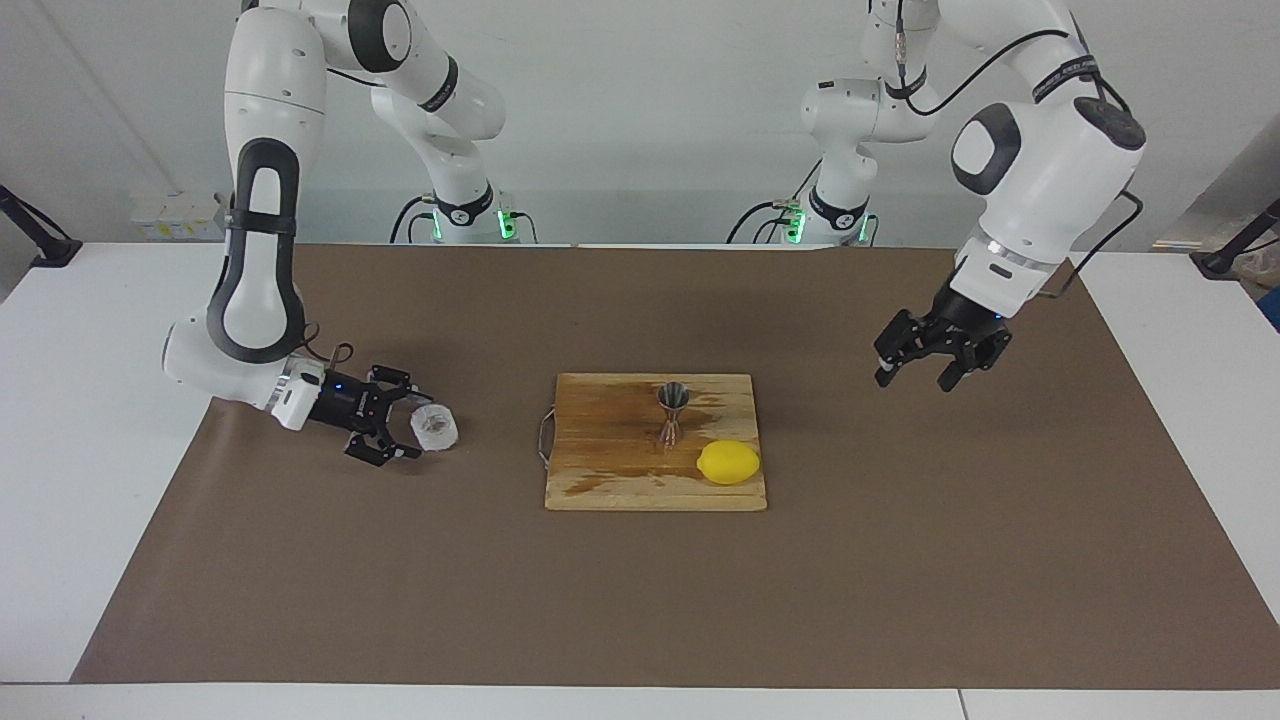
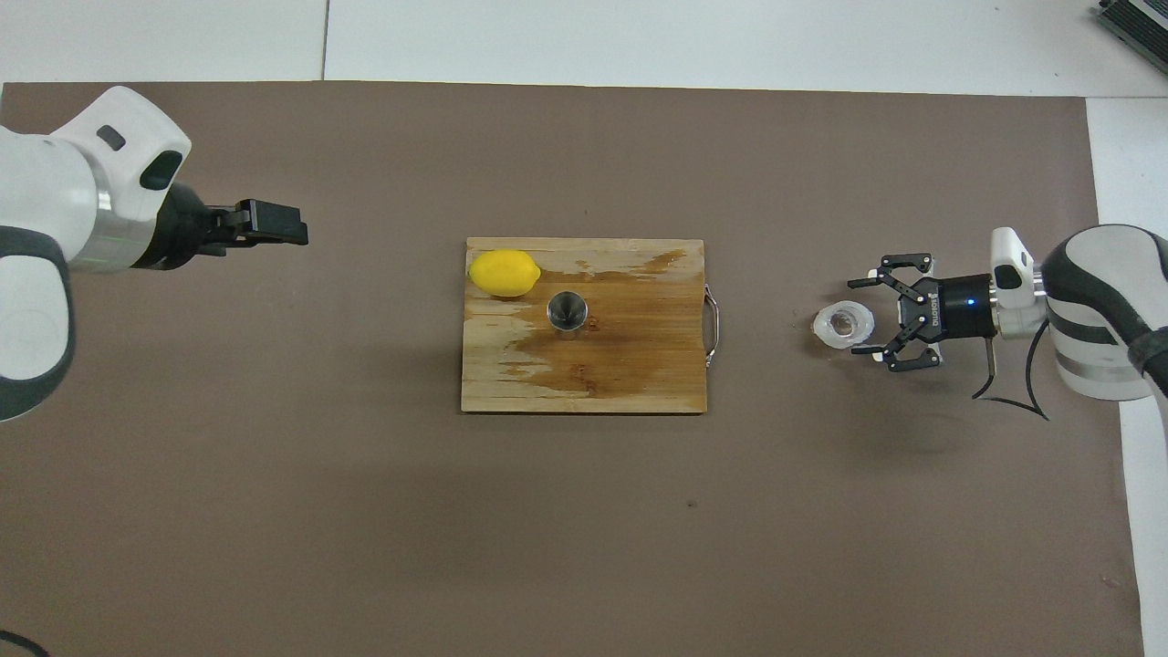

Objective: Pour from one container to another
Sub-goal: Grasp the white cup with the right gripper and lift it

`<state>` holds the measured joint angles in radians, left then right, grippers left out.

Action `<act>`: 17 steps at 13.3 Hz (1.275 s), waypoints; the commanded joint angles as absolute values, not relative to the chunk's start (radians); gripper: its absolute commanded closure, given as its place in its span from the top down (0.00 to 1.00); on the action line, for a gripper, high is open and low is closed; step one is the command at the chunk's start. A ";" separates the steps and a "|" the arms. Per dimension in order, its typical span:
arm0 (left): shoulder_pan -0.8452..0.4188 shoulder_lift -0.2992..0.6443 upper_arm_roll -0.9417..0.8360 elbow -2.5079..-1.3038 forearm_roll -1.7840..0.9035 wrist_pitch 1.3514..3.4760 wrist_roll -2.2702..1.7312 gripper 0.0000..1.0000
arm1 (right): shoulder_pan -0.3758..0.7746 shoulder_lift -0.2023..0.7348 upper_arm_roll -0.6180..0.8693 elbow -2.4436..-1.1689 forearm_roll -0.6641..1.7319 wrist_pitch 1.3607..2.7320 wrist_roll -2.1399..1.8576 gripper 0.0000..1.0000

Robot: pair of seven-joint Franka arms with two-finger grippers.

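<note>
Frosty glass cup on the brown mat, right gripper at its side.

The small faceted glass cup (image 1: 435,426) stands upright, whitish-walled, toward the right arm's end of the table, well apart from the wooden board (image 1: 610,480). The right gripper (image 1: 398,428) lies low with fingers spread either side of the cup, not clamped. On the board stand the hourglass metal jigger (image 1: 672,410) and a lemon (image 1: 728,462). The left gripper (image 1: 916,366) hangs open over bare mat (image 1: 640,600).

White table (image 1: 60,480), brown mat (image 1: 900,560) bearing wooden board (image 1: 610,480), glass cup (image 1: 436,426)
</note>
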<state>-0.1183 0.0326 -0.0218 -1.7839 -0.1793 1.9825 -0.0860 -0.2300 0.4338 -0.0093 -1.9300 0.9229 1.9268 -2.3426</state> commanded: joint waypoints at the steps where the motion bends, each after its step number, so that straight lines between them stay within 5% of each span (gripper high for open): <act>1: -0.097 -0.035 -0.028 -1.778 -0.031 1.835 -0.043 1.00 | -0.218 0.426 -0.008 -1.953 0.942 1.979 -2.375 0.68; 4: -0.071 -0.029 -0.026 -1.659 -0.012 1.689 -0.002 1.00 | -0.198 0.426 -0.005 -1.950 0.950 1.979 -2.378 0.43; 7: -0.075 -0.006 -0.026 -1.559 -0.005 1.564 -0.002 1.00 | -0.193 0.414 -0.002 -1.944 0.951 1.979 -2.347 0.36; 12: -0.081 0.002 -0.026 -1.548 -0.005 1.536 0.018 1.00 | -0.051 0.290 0.000 -1.913 0.870 2.032 -1.920 0.34; 17: -0.074 -0.020 -0.028 -1.589 0.005 1.533 0.072 1.00 | 0.125 0.287 0.000 -1.787 0.708 2.052 -1.541 0.34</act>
<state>-0.0815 -0.0105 -0.0239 -1.5811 -0.0165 1.5527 0.0497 0.0814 0.2749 0.0020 -1.8273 0.7705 2.0328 -1.6355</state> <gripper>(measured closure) 0.000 0.515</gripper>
